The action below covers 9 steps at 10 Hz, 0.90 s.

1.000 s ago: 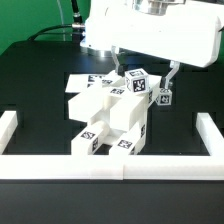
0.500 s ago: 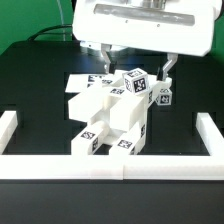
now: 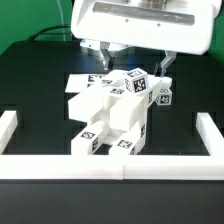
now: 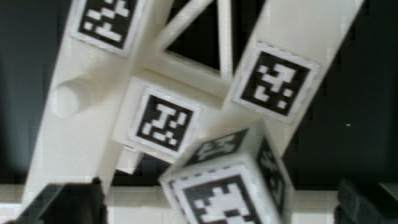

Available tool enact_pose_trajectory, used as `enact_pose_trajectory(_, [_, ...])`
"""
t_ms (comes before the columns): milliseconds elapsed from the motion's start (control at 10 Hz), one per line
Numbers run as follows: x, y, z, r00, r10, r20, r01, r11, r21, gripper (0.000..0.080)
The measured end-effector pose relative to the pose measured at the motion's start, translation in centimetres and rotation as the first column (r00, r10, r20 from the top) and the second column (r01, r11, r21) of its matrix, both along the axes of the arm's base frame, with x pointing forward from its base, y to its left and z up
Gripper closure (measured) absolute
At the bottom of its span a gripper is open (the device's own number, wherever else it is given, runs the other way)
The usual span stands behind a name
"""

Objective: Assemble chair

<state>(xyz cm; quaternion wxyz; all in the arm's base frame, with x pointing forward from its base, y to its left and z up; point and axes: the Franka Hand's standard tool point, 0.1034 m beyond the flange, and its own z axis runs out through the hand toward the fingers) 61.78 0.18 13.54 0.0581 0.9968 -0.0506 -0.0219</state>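
The white chair (image 3: 113,112) stands partly joined in the middle of the black table, its blocky parts stacked and each carrying square black-and-white tags. My gripper (image 3: 135,66) hangs open just above its top, with one finger on each side of the uppermost tagged block (image 3: 138,82) and touching nothing. In the wrist view the cross-braced frame (image 4: 192,45) and a tagged leg (image 4: 157,120) lie below the open gripper (image 4: 214,206). A tagged cube end (image 4: 235,185) sits between the dark fingertips (image 4: 64,204), which stand apart from it.
A long white rail (image 3: 110,166) edges the table's front, with raised ends at the exterior view's left (image 3: 8,128) and right (image 3: 210,132). The marker board (image 3: 84,80) lies flat behind the chair. Dark cables run at the back left.
The gripper has risen a little and shifted toward the exterior view's left over the last second. It stays open. The chair parts have not moved.
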Motion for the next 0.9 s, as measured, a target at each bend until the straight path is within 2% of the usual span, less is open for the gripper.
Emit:
enact_pose_trajectory(400, [0.07, -0.51, -0.08, 1.000, 0.010, 0.005, -0.010, 1.000, 0.001, 0.0150])
enact_pose_trajectory(500, [-0.01, -0.51, 0.11, 0.998, -0.054, 0.007, 0.054, 0.996, 0.068, 0.0150])
enact_pose_trajectory(600, [-0.12, -0.74, 0.37, 0.995, -0.096, 0.010, 0.095, 0.990, 0.101, 0.0150])
enact_pose_trajectory(700, [-0.45, -0.10, 0.20, 0.992, -0.122, 0.026, 0.118, 0.984, 0.133, 0.0150])
enact_pose_trajectory(900, [-0.59, -0.36, 0.32, 0.984, -0.173, 0.042, 0.163, 0.971, 0.177, 0.0150])
